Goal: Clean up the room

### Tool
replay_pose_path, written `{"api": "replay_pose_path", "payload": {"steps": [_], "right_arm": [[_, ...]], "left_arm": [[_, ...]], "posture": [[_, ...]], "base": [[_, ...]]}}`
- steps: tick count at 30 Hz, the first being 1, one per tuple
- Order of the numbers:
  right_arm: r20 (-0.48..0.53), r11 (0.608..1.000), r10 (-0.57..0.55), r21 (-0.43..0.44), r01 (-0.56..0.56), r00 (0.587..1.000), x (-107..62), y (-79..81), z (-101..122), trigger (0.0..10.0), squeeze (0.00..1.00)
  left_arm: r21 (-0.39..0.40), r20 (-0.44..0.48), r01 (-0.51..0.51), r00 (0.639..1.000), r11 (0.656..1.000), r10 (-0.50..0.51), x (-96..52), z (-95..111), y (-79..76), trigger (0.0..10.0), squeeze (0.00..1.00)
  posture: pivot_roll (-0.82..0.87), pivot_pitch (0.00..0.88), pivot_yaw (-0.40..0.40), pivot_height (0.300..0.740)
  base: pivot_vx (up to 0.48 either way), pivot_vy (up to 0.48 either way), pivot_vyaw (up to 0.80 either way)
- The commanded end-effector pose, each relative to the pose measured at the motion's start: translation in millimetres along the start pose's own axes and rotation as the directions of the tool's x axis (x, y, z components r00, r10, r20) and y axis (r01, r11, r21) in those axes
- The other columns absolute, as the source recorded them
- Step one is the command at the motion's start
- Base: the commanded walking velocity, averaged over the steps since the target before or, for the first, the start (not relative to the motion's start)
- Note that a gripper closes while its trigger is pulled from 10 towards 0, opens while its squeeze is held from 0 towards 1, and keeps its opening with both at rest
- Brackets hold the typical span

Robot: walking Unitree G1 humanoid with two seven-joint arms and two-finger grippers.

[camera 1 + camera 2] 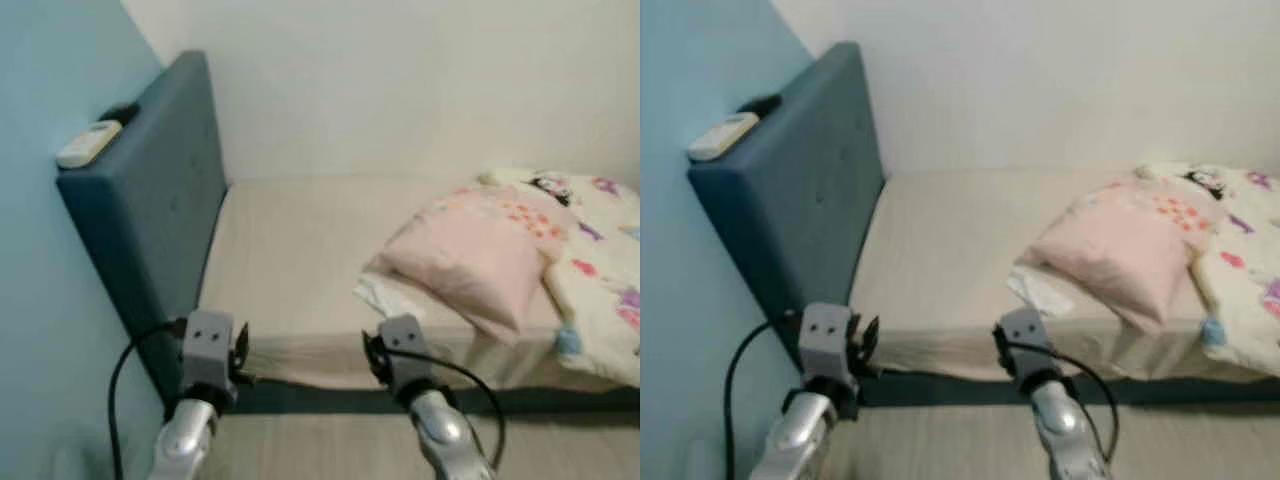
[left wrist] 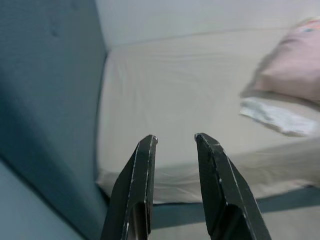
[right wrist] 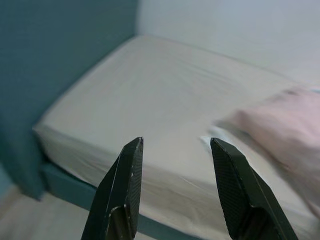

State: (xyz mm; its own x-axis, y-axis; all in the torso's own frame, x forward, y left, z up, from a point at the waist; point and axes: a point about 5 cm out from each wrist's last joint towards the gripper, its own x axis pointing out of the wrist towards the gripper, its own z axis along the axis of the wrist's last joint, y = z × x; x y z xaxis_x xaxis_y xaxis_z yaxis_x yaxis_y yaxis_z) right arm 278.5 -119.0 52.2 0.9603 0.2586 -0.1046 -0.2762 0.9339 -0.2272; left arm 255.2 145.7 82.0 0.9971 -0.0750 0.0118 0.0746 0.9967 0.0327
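Note:
A bed with a beige sheet (image 1: pixel 300 260) stands before me. A pink pillow (image 1: pixel 480 250) lies on its right half, a white cloth (image 1: pixel 388 296) tucked under the pillow's near corner. A patterned white blanket (image 1: pixel 600 270) is bunched at the far right. My left gripper (image 2: pixel 174 142) is raised near the bed's front left corner, open and holding nothing. My right gripper (image 3: pixel 176 145) is raised in front of the bed's near edge, below the pillow, open and holding nothing.
A teal padded headboard (image 1: pixel 160 200) rises on the left against a light blue wall. A white remote (image 1: pixel 88 143) and a dark object (image 1: pixel 122 111) lie on top of it. Grey floor (image 1: pixel 330 445) runs along the bed's front edge.

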Motion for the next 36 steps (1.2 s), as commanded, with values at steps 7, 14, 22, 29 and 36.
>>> {"api": "replay_pose_path", "payload": {"steps": [7, 14, 22, 29, 36], "right_arm": [[-0.019, 1.0, -0.023, -0.011, 0.023, 1.0, -3.9, -7.9, -5.5, 10.0, 0.0], [-0.015, 1.0, -0.023, -0.008, 0.023, 1.0, -4.2, -6.9, -5.3, 10.0, 0.0], [-0.016, 1.0, -0.024, -0.007, 0.024, 1.0, -4.5, -6.9, -5.8, 10.0, 0.0], [-0.016, 1.0, -0.024, -0.008, 0.024, 1.0, -4.7, -6.9, -5.7, 10.0, 0.0], [-0.016, 1.0, -0.029, -0.009, 0.029, 0.999, -5.0, -8.1, -6.0, 10.0, 0.0]], "left_arm": [[-0.013, 0.004, 0.025, 1.0, 1.0, -0.025, 0.5, 0.7, -6.2, 10.0, 0.0], [-0.009, 0.006, 0.034, 0.999, 0.999, -0.034, 1.2, 1.2, -6.7, 10.0, 0.0], [-0.009, 0.009, 0.039, 0.999, 0.999, -0.039, 1.8, 2.1, -7.5, 10.0, 0.0], [-0.01, 0.009, 0.038, 0.999, 0.999, -0.038, 1.8, 2.2, -7.2, 10.0, 0.0], [-0.013, 0.011, 0.039, 0.999, 0.999, -0.038, 2.1, 2.8, -7.5, 10.0, 0.0]], "posture": [[0.07, 0.0, -0.02, 0.734], [0.07, 0.0, -0.015, 0.734], [0.06, 0.0, -0.014, 0.734], [0.06, 0.0, -0.015, 0.734], [0.06, 0.0, -0.011, 0.734]], "base": [[0.299, 0.0, 0.0], [0.301, 0.0, 0.0], [0.3, 0.0, 0.0], [0.298, 0.0, 0.0], [0.301, 0.0, 0.0]]}}
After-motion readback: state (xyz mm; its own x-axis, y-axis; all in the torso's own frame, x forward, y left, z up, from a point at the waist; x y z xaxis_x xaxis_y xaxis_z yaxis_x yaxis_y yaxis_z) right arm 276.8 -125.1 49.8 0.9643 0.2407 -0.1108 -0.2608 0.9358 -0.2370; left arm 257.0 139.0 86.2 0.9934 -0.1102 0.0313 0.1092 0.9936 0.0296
